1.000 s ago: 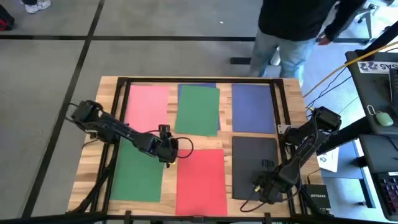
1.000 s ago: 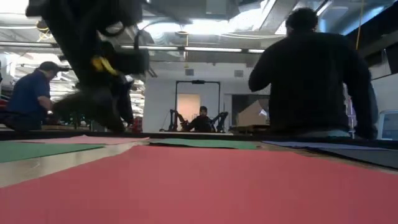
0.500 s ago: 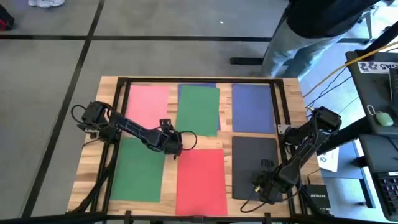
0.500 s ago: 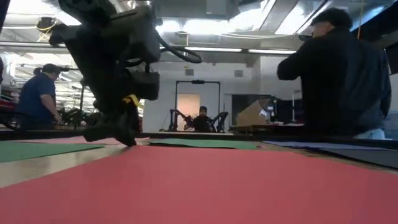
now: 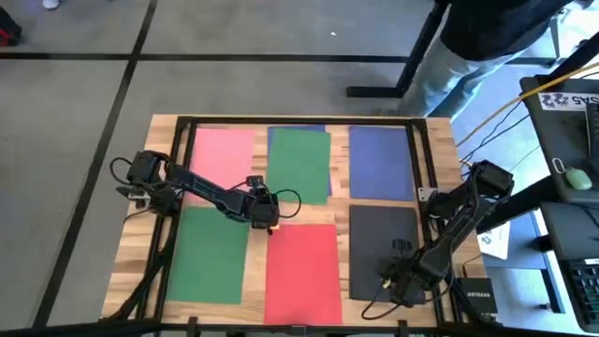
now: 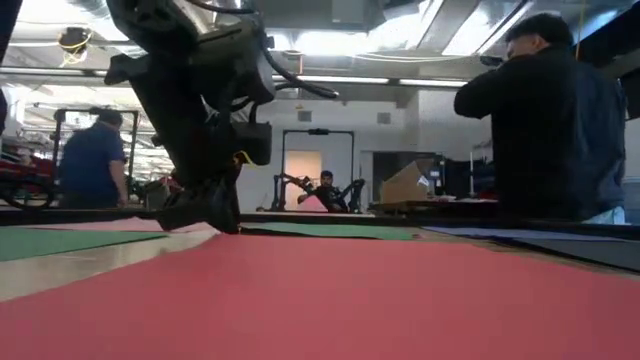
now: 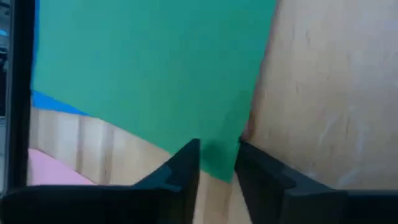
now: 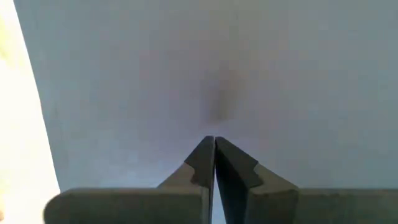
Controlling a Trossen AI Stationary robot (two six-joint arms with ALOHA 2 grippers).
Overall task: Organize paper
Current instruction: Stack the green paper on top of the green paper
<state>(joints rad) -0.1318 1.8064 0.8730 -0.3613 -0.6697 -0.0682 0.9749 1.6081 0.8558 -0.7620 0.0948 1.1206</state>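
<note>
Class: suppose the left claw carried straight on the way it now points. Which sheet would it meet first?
Most likely the green sheet at the table's back middle: the left claw has its fingers slightly apart around that sheet's near corner. Depth is unclear, so contact can't be confirmed.

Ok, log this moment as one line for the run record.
left hand: open, at near corner of upper green sheet | right hand: shut, on black sheet | stacking: not started

both arms are dark and jointed, trailing looped black cables; the left gripper (image 5: 270,223) carries a small yellow-orange mark, and its fingers (image 7: 177,174) are dark wedges.
</note>
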